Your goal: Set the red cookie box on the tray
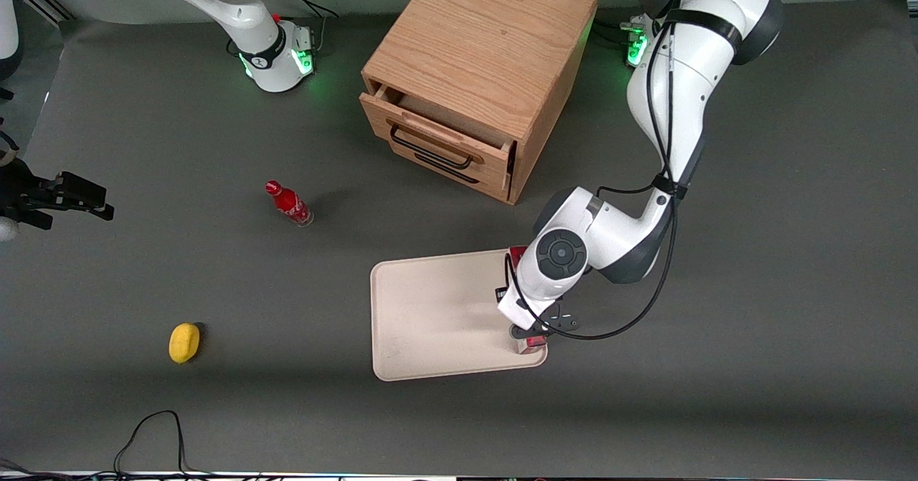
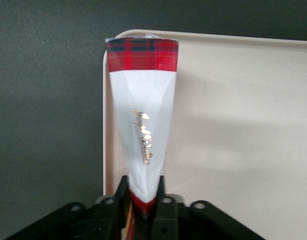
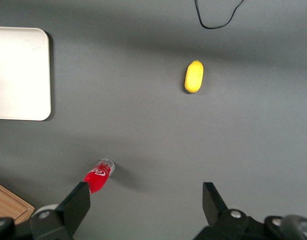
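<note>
Red cookie box point(image 2: 142, 107): glossy card, foil script. Tray point(image 1: 430, 316): matt smooth plastic. Gripper point(image 2: 142, 210): matt black plastic. Cabinet point(image 1: 480, 72): grained wood. Table point(image 1: 753, 323): matt.

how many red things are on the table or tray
2. The small red bottle stands on the table toward the parked arm's end. The red cookie box is on the tray by its rim, held in the gripper.

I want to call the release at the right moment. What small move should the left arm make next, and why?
Probably open the fingers and lift away. The gripper is shut on the red cookie box, which lies along the edge of the tray toward the working arm's end. Whether the box rests fully on it is unclear, so a slight lowering first may be safer.
</note>
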Controlling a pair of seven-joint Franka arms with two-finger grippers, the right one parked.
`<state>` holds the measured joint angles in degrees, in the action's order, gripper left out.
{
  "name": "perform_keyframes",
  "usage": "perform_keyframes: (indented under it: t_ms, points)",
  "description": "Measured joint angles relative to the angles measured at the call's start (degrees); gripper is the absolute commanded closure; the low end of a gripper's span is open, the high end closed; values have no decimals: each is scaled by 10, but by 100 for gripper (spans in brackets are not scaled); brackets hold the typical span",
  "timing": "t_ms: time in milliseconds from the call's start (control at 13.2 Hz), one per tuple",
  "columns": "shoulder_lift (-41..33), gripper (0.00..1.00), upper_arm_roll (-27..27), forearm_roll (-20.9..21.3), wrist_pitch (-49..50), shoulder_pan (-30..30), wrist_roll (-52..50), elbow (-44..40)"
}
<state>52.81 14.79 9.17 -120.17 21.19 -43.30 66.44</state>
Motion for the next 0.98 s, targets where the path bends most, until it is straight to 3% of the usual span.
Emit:
perform_keyframes:
  t_ms: [379,606,985]
  points:
    - [-40,0,0,10,61,-13,3,-11]
    - [-168,0,0,7,125,-47,62,65]
    - [-431,0,-10,-27,153,-189,226,306]
